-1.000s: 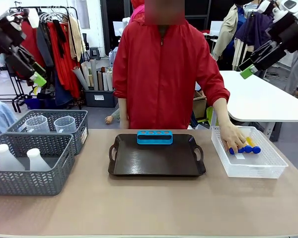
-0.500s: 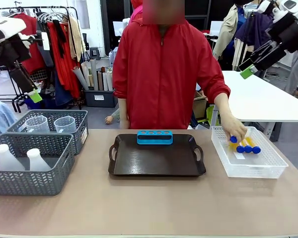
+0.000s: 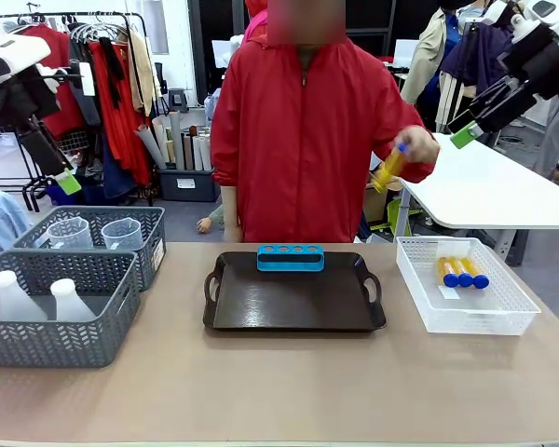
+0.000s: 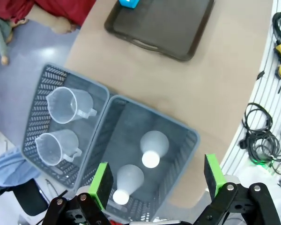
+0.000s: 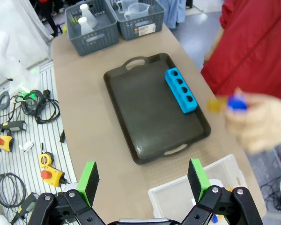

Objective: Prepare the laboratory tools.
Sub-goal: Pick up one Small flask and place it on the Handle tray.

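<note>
The left gripper (image 4: pixel 157 182) hangs wide open and empty above two conical flasks (image 4: pixel 152 149) in a grey basket (image 4: pixel 187 140). The right gripper (image 5: pixel 143 180) is wide open and empty; beyond it, the person's hand (image 5: pixel 260 123) holds one tube (image 5: pixel 228 104).

The left pincer (image 4: pixel 157 177) hangs with its green-padded fingers spread wide above a grey mesh basket (image 4: pixel 185 140) on the tan worktop (image 4: pixel 210 89). Between the fingers stand two translucent white conical flasks (image 4: pixel 153 146), one close to the pad at picture left. Beyond that pad, a second grey mesh basket (image 4: pixel 37 112), touching the first, holds two clear plastic handled beakers (image 4: pixel 67 104). Far ahead of the fingertips lies a dark brown handled tray (image 4: pixel 168 23).
</note>
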### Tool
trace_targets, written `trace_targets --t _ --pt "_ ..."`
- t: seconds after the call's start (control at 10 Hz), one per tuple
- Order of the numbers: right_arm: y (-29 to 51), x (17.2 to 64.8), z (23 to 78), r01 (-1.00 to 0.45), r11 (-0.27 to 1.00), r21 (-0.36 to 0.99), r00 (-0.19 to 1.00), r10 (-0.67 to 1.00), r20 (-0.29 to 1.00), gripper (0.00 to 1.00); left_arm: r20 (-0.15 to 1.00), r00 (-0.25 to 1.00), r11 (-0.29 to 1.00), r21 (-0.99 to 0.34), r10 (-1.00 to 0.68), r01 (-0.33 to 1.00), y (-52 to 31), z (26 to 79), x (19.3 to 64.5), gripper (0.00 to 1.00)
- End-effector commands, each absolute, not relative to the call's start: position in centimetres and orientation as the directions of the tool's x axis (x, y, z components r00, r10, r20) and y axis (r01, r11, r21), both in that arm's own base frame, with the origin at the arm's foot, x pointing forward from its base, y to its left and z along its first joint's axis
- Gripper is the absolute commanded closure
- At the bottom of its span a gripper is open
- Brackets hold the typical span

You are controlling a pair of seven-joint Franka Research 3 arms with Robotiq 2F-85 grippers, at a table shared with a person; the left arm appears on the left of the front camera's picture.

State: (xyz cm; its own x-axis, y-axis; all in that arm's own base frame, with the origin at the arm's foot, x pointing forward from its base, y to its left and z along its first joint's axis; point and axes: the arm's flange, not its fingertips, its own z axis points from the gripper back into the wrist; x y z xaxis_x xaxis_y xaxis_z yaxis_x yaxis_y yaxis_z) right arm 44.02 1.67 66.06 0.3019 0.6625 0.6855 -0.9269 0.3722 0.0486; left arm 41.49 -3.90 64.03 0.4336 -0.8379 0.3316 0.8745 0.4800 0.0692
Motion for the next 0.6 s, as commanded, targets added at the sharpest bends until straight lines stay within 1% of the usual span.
trace_targets --t 0.0,0.2,0.3,0.4,0.5 --pt "1.7 43.8 66.2 -0.931 0.363 0.045 0.293 0.665 0.687 0.00 0.335 0.433 0.480 0.067 -0.837 0.875 -3.9 64.0 41.5 0.00" --pt "1.7 43.8 66.2 -0.931 0.363 0.045 0.293 0.665 0.687 0.00 0.214 0.581 0.604 0.055 -0.785 0.795 -3.7 61.4 39.2 0.00" --pt "1.7 43.8 66.2 -0.931 0.363 0.045 0.293 0.665 0.687 0.00 0.183 0.625 0.640 0.038 -0.759 0.767 -3.7 59.9 38.2 0.00" --pt "1.7 43.8 66.2 -0.931 0.363 0.045 0.293 0.665 0.687 0.00 0.116 0.664 0.673 0.073 -0.738 0.736 -3.3 58.2 37.3 0.00" --pt "1.7 43.8 66.2 -0.931 0.363 0.045 0.293 0.665 0.687 0.00 0.080 0.692 0.697 0.072 -0.717 0.714 -3.4 56.8 36.4 0.00"
